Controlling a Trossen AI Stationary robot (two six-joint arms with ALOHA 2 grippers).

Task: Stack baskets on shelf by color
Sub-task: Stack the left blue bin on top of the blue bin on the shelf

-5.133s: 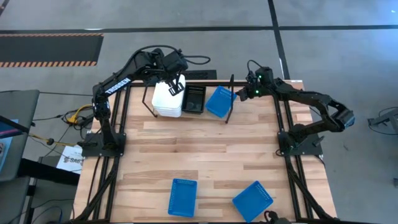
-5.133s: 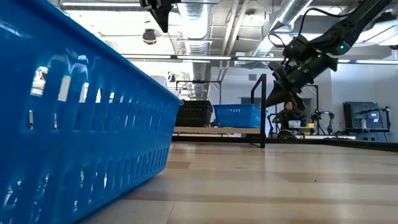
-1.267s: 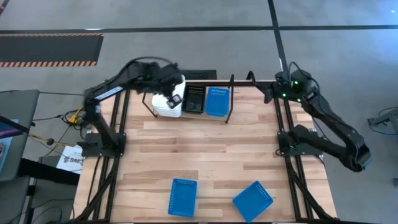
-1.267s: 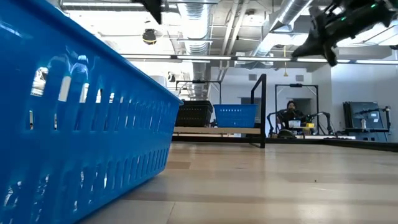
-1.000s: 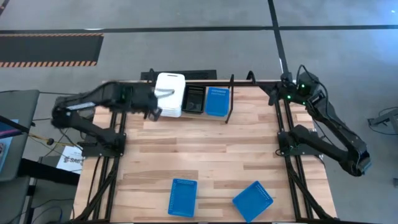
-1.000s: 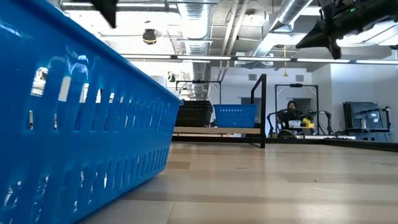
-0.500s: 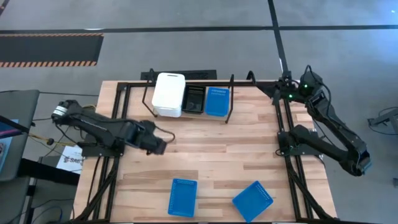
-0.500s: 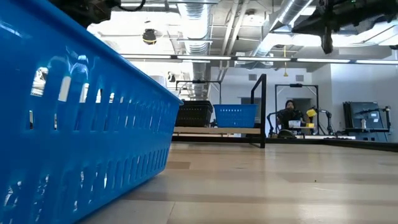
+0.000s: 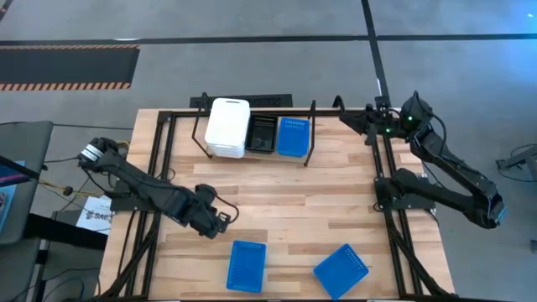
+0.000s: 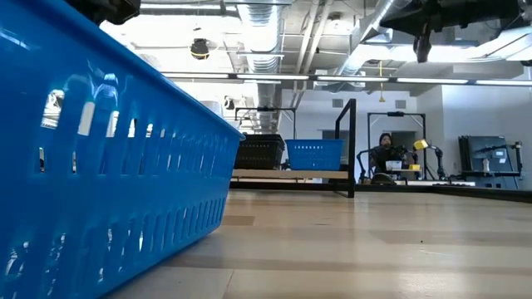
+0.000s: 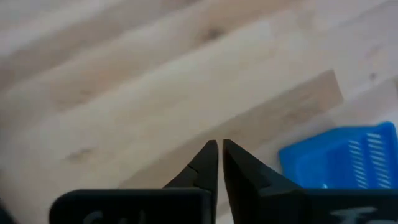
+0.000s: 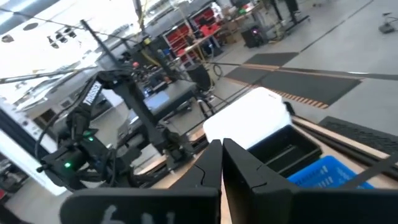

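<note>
Wooden table (image 9: 277, 197), slatted top, black frame

Shelf (image 9: 256, 126): black thin-tube rack along the table's far edge, uprights at both ends. Holds three lots side by side: white basket stack (image 9: 227, 127) at the left end, black basket (image 9: 262, 134) in the middle, blue basket (image 9: 293, 137) at the right end. All three sit flat and touch or nearly touch their neighbours. In the low view the black basket (image 10: 259, 152) and the blue basket (image 10: 315, 154) show far off across the boards, beside a black upright of the rack

Loose blue basket, left (image 9: 247, 266): flat on the near edge of the table, long side running front to back, open side up. Its corner shows in the left wrist view (image 11: 339, 162)

Loose blue basket, right (image 9: 341, 270): near edge, turned at an angle, well apart from the shelf, just beside the other loose one. One loose basket's slotted wall (image 10: 108, 174) fills the near part of the low view; which of the two cannot be told

Left gripper (image 9: 220, 221): low over the boards, near the left loose blue basket, at its far left corner. Fingers almost together, only a slit between the tips (image 11: 216, 146); nothing held

Right gripper (image 9: 346, 120): raised at the far right corner, past the shelf's right end, pointing toward the rack. Fingers nearly closed, narrow gap between them (image 12: 220, 146); empty

Person (image 10: 384, 154): seated in the room beyond the table
</note>
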